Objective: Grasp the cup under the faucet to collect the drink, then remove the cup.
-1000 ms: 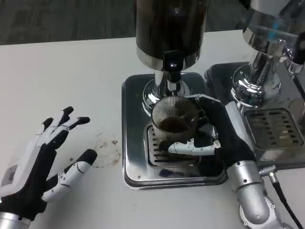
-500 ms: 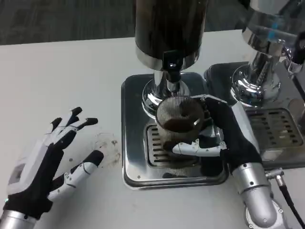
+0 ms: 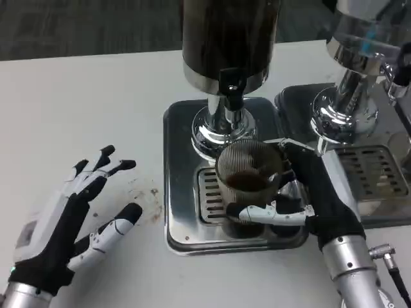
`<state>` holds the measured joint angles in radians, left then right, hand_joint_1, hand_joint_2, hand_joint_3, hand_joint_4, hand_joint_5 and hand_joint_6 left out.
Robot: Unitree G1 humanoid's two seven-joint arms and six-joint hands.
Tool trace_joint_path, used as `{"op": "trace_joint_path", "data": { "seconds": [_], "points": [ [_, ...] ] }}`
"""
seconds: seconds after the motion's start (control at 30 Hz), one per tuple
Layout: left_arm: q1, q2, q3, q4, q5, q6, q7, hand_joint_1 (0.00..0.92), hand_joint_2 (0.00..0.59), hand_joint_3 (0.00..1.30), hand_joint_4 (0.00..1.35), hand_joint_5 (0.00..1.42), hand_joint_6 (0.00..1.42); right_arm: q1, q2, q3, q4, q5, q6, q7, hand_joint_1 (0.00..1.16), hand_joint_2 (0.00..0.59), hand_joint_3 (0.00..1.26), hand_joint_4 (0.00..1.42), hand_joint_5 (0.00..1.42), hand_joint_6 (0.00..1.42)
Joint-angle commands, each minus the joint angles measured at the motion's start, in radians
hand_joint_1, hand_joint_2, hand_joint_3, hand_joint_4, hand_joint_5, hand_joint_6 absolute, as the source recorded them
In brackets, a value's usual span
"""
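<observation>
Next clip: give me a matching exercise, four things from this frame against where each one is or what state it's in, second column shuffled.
Things:
1. cup
2. left robot hand
3. right robot hand
4. drip tray

States:
A. open, over the white table
B. wrapped around the cup
C. under the cup, metal
D. ribbed, dark drink inside

Pairs: 1-D, 2-A, 3-B, 4-C
</observation>
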<state>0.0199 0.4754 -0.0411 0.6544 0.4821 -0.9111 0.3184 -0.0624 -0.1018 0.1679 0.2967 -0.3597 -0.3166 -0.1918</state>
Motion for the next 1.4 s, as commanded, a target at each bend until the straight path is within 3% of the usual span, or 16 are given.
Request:
{"op": "trace_joint_path", "data": {
  "seconds": [0.03, 0.93, 1.17, 1.4],
  "points": [
    [-0.021, 0.015, -0.014, 0.024, -0.006, -0.022, -0.014, 0.0, 0.198, 0.27, 0.0, 0.09, 0.0, 0.028, 0.001, -0.005, -0.08, 0.003, 0.003, 0.001, 1.03, 0.05, 0.74, 0.77, 0.75, 0.72],
    [-0.079, 0.021, -0.05, 0.099, -0.009, -0.08, -0.038, 0.0, 0.196, 0.25, 0.0, 0.08, 0.0, 0.148, -0.035, -0.015, -0.258, 0.043, 0.041, 0.116, 1.03, 0.05, 0.75, 0.8, 0.77, 0.72],
    [-0.042, 0.048, -0.043, 0.031, 0.015, -0.066, -0.032, 0.0, 0.197, 0.14, 0.0, 0.01, 0.0, 0.212, -0.054, -0.014, -0.346, 0.044, 0.041, 0.151, 1.02, 0.044, 0.75, 0.8, 0.77, 0.74],
    [0.078, 0.122, -0.017, -0.153, 0.067, -0.035, -0.045, 0.0, 0.193, 0.0, 0.0, 0.0, 0.0, 0.26, -0.075, 0.007, -0.425, 0.036, 0.041, 0.19, 1.02, 0.041, 0.76, 0.8, 0.78, 0.74]
  ]
}}
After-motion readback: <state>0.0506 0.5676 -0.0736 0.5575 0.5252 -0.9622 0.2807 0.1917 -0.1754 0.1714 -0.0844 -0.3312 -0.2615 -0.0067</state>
